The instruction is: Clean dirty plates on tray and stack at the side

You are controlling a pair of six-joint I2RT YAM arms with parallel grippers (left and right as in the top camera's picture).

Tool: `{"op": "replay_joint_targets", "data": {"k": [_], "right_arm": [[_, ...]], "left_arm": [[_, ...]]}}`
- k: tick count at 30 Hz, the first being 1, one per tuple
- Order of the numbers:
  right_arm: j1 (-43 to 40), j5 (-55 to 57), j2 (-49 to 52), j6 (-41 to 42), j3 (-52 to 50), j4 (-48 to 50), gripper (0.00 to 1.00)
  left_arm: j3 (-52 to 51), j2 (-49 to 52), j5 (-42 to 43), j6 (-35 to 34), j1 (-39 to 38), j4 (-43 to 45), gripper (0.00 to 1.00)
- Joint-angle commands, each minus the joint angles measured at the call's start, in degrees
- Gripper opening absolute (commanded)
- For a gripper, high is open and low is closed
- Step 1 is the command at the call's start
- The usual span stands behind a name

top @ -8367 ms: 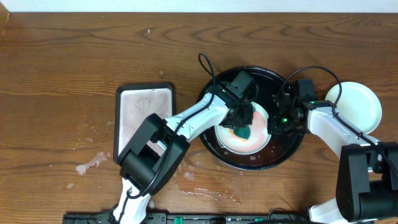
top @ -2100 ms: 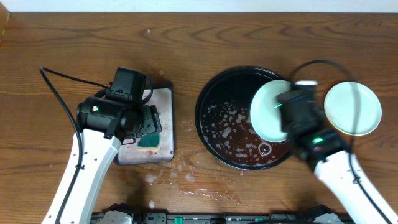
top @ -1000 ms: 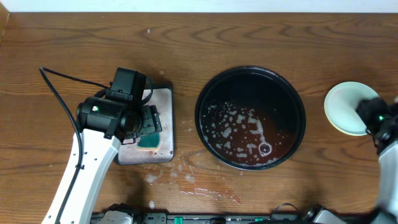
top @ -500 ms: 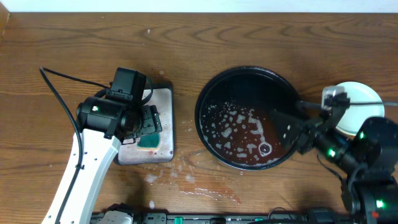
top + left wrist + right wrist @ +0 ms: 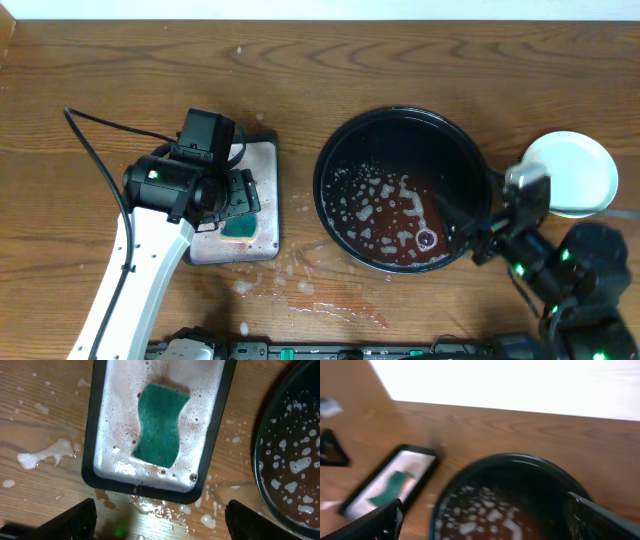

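Left gripper (image 5: 160, 507) hung over the near end of the small silver tray (image 5: 227, 410), claw spread wide with nothing between the fingers. The green sponge (image 5: 160, 425) lay flat inside that tray in pinkish foam, apart from both fingertips. Foam splashes (image 5: 45, 455) sat on the wooden table (image 5: 120, 80) beside and in front of the silver tray. The round black tray (image 5: 400, 113) stood right of centre and held red-brown liquid with white suds. The plates (image 5: 572, 170) sat on the table just right of the black tray, off its rim, pale and clean on the top face; how many were stacked could not be told from overhead. Right gripper (image 5: 484, 502) was raised and tilted near the black tray's right edge, between tray and plates, claw spread wide and gripping nothing. The right wrist view was blurred.
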Motion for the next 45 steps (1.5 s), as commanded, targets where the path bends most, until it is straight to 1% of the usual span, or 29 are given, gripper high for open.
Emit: {"op": "replay_joint_targets", "data": {"k": [1, 3, 7, 11, 17, 41, 45], "right_arm": [[0.5, 7.28, -8.74, -2.99, -8.57, 0.04, 0.99], [0.44, 7.3, -13.4, -2.99, -13.35, 0.52, 0.99], [0.44, 7.3, -22.82, -2.99, -23.91, 6.25, 0.99], [0.44, 7.3, -30.14, -2.99, -31.85, 11.67, 0.99], [0.5, 7.3, -30.23, -2.97, -40.89, 26.75, 0.99], [0.5, 7.28, -30.12, -2.97, -40.72, 26.12, 0.99], [0.5, 7.28, -30.12, -2.97, -40.72, 26.12, 0.99]], "left_arm": [[0.46, -0.11, -0.31, 0.37, 0.24, -0.17, 0.83], [0.46, -0.11, -0.31, 0.37, 0.24, -0.17, 0.83], [0.46, -0.11, -0.31, 0.39, 0.24, -0.17, 0.83], [0.46, -0.11, -0.31, 0.39, 0.24, -0.2, 0.83], [0.46, -0.11, -0.31, 0.39, 0.24, -0.2, 0.83], [0.44, -0.15, -0.31, 0.39, 0.24, -0.17, 0.83], [-0.42, -2.36, -0.96, 0.76, 0.11, -0.07, 0.83]]}}
